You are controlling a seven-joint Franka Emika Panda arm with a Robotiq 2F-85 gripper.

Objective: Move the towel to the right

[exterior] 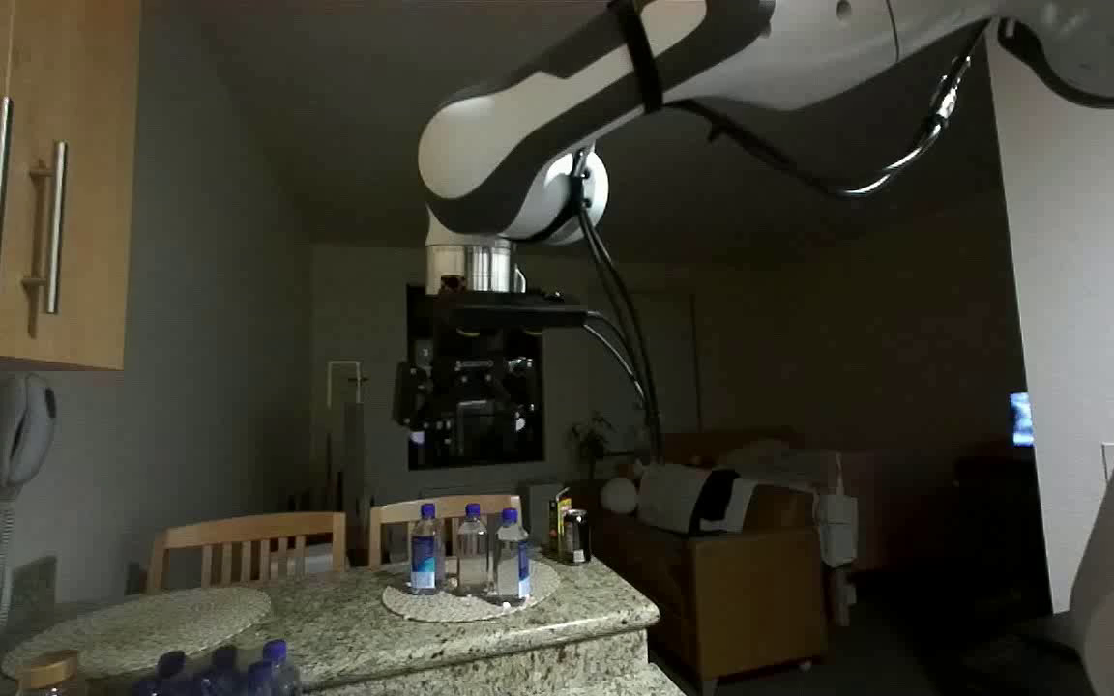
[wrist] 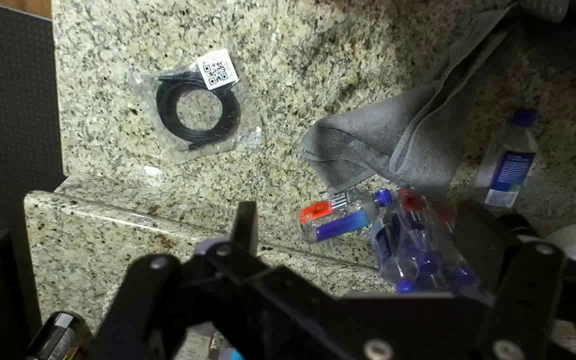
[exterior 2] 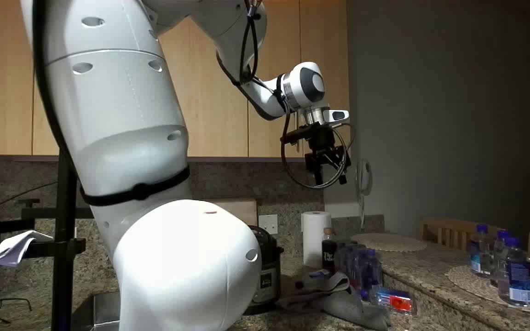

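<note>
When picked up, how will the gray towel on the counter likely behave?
The gray towel is probably floppy: it lies in loose folds. If one fold is lifted, the rest would likely sag. Dragging it might nudge the red-and-blue bottle lying close beside it.

Cooker (exterior 2: 269, 273) partly behind arm (exterior 2: 187, 262); wrist view's bottom edge crops can (wrist: 62, 332).

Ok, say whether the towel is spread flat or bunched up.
Bunched up: in the wrist view, the gray towel lies creased, with layers folded over.

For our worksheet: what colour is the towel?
Grey; the towel shows best in the wrist view.
</note>
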